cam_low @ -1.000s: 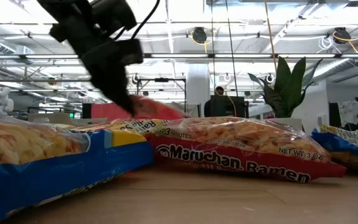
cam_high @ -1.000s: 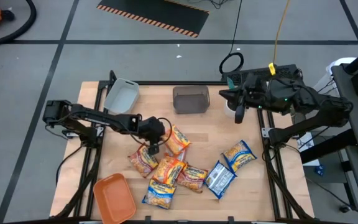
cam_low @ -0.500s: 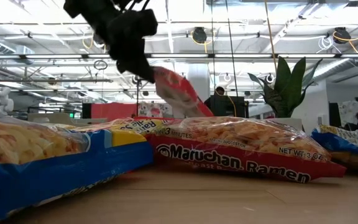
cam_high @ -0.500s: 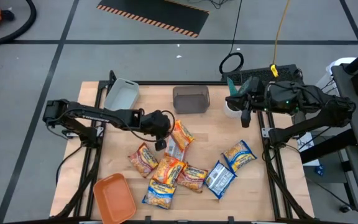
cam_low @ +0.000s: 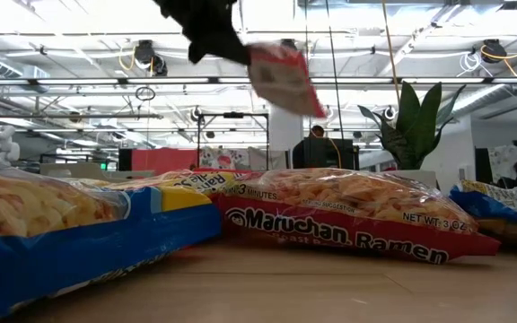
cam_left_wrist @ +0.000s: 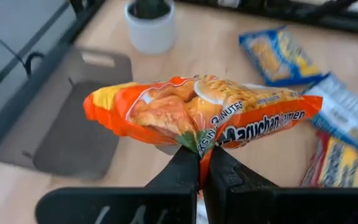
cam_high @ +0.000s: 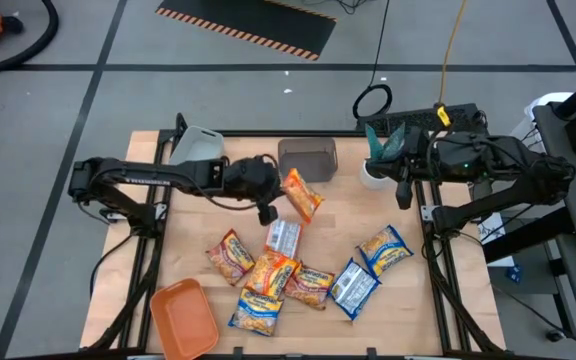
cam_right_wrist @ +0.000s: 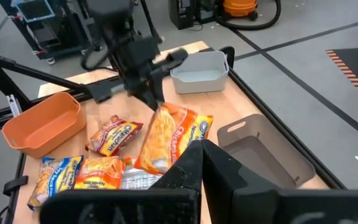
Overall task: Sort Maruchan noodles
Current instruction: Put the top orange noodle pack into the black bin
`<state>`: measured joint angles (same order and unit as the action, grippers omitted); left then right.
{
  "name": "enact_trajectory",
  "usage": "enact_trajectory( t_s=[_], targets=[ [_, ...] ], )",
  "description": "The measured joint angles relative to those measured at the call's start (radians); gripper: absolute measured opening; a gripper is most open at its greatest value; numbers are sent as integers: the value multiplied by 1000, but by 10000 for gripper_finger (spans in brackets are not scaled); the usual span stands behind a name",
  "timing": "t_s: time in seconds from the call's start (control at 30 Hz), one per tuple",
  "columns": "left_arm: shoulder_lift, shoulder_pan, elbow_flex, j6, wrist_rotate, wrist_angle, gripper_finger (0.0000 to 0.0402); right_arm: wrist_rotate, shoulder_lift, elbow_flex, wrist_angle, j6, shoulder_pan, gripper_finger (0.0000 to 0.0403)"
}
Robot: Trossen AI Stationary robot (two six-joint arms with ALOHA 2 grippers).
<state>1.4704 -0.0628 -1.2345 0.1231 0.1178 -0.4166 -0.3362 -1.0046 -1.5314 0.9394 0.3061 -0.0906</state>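
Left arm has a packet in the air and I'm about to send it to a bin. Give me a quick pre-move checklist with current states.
1. Grip: left gripper shut on the orange noodle packet, pinching one edge. Ok.
2. Packet clear of the table: hangs well above the pile in the low view. Ok.
3. Dark bin: looks empty and is close beside the packet. Ok.
4. Right gripper: shut, holding nothing, parked at the table's right edge by the potted plant. Ok.
5. Grip security for a fast swing: cannot tell.
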Motion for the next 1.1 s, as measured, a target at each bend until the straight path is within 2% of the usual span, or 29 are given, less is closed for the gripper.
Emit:
enact_trajectory(
  t_s=[0.4, 0.53, 0.6, 0.67, 0.77, 1.1],
  targets=[
    [-1, -68, -209, -125, -2, -163, 5, -34, -3, 0, -10, 106, 0, 0],
    [-14, -104, -257, -175, -5, -182, 5, -35, -4, 0, -14, 186, 0, 0],
    [-18, -121, -279, -185, -23, -189, 5, -69, -8, 0, -13, 251, 0, 0],
    [-32, -137, -293, -213, -56, -189, 5, -109, -14, 0, -14, 313, 0, 0],
    [-52, -151, -309, -257, -100, -152, 5, -114, -32, 0, -15, 354, 0, 0],
    [-106, -204, -309, -407, -186, -178, 5, -135, -164, 1, -150, 363, 11, 0]
  ],
)
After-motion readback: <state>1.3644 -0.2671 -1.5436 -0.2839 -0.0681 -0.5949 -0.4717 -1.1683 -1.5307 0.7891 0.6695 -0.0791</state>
